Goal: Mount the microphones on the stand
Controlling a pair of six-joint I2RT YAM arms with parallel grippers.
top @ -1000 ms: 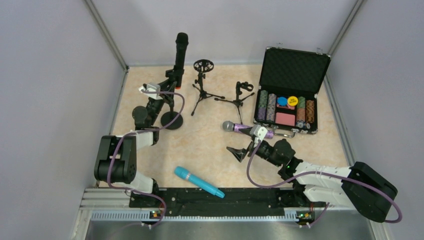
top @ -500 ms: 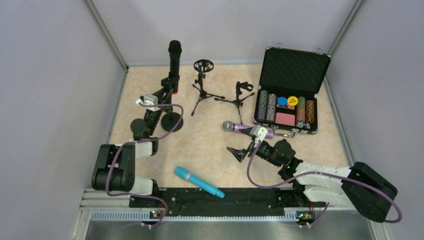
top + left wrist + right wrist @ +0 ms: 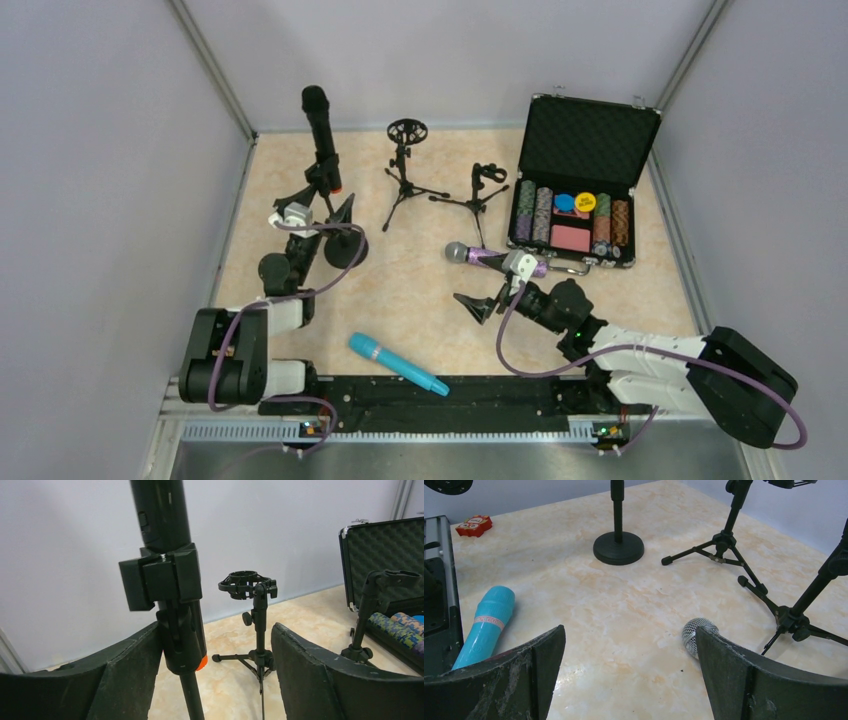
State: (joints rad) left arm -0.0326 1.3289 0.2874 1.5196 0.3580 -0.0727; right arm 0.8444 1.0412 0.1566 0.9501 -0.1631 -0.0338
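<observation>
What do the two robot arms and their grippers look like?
The left arm and right arm have black joint housings and white links; a purple cable loops along each. The left gripper and right gripper each carry two broad black tapering fingers, with a white block behind.

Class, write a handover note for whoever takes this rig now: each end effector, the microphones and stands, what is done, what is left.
Left end effector: open, fingers either side of the round-base stand, holding nothing.
Right end effector: open, well above the table near the purple microphone, holding nothing.
Done: black microphone clipped in that stand.
To do: purple and cyan microphone lie on the table; ring-top tripod stand and clip-top tripod stand are empty.
</observation>
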